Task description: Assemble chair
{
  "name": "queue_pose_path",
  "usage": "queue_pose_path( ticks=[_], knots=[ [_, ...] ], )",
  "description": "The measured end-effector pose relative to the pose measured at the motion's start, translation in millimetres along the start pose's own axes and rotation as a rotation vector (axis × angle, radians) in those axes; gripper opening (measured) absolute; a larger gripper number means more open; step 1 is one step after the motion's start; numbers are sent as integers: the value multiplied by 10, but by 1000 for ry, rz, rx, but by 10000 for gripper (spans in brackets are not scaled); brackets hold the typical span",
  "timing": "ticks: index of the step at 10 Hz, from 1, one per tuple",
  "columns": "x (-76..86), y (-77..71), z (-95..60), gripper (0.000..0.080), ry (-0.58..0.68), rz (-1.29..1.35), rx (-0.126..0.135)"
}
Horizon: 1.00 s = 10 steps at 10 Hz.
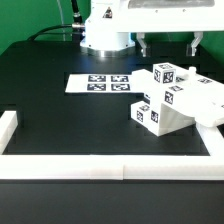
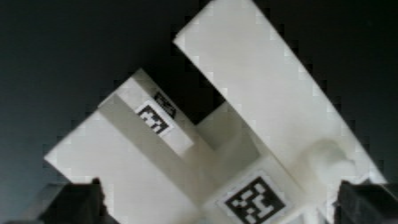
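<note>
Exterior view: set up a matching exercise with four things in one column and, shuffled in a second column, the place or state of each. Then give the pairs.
Things:
1. gripper
2. marker board
3. chair parts
4. front border rail

Places or states:
A. lies flat, toward the exterior view's left of the chair parts
B. open, hanging above the chair parts
C. long and white, nearest the camera
D. clustered at the exterior view's right, tags showing

Pairs: 1-B, 2-A, 3-D, 4-C.
</note>
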State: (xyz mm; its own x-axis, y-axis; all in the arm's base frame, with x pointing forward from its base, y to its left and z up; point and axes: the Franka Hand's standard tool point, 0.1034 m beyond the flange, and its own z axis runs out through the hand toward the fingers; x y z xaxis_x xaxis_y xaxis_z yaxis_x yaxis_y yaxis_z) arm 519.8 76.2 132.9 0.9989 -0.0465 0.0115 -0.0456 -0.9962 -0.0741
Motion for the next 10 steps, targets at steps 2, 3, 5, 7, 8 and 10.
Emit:
queue_pose_path(
  ticks=[2,3,5,7,8,10],
  knots=[
    [-11,24,-4,649,-1,-150,8],
    [-13,32,1,649,-2,-240,2],
    [-21,23,6,649,6,-275,-2],
    [-319,-131,83,649,44,-315,-14],
    [-446,-167,96,649,62,-325,-14],
    [-701,-116,252,649,85,-335,-29]
  ],
)
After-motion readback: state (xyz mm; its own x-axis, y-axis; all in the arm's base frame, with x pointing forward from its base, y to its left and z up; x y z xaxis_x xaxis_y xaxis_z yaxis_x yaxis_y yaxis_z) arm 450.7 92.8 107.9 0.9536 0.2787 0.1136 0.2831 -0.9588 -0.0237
